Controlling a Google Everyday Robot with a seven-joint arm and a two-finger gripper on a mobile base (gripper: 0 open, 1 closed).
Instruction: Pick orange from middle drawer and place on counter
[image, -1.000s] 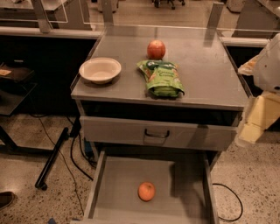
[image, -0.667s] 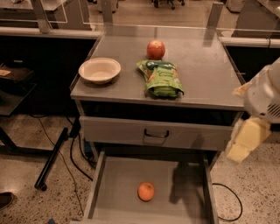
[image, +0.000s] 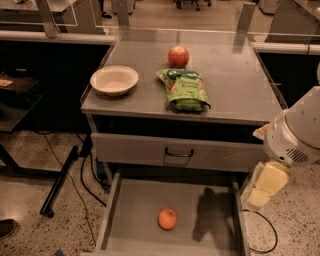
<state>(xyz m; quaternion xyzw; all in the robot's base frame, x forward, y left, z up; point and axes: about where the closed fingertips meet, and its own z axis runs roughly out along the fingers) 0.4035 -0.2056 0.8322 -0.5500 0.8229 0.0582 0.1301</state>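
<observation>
Middle drawer (image: 125, 215) holds orange (image: 167, 219), jaws outside right wall

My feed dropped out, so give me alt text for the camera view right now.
An orange lies alone in the open middle drawer, with the gripper hanging just past the drawer's right side as seen here. On the counter above sit a bowl, a green snack bag and an apple.
</observation>
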